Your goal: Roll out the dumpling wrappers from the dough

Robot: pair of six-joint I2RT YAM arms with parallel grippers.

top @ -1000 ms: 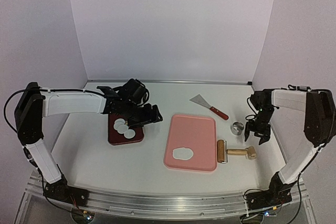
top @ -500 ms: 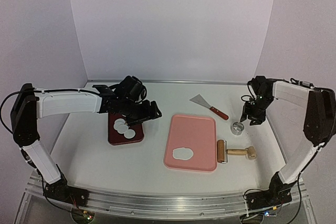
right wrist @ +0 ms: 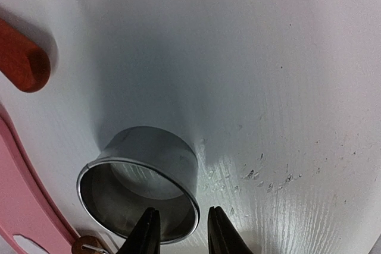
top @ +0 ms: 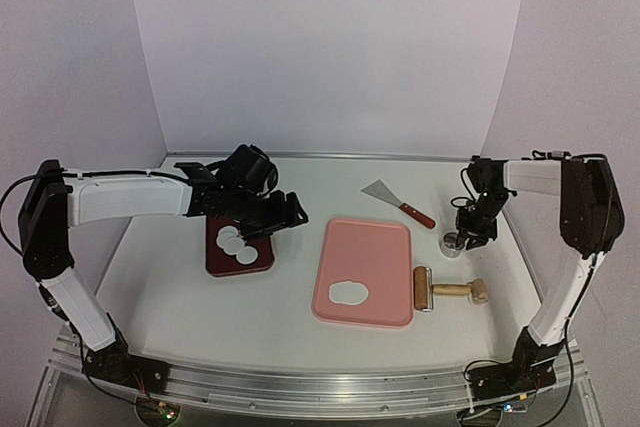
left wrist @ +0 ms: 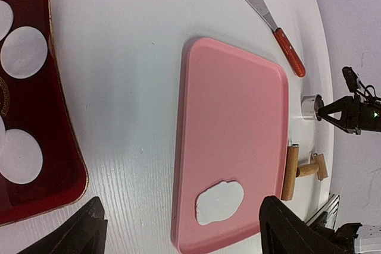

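The dough (top: 349,293) lies flat on the near end of the pink board (top: 370,242), an oval with its long axis running left-right across the board. The dumpling wrappers (top: 235,243) rest in the dark red tray (top: 221,266). The left gripper (left wrist: 181,239) hangs above that tray's right side, jaws wide apart. The right gripper (right wrist: 183,227) straddles the wall of the ring cutter (right wrist: 149,159), fingers narrowly apart; whether they pinch it is unclear.

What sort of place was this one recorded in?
Probably a lab robot cell staged for kitchen work: plain white walls around a white table, plus a pink board, rolling pin and ring cutter.
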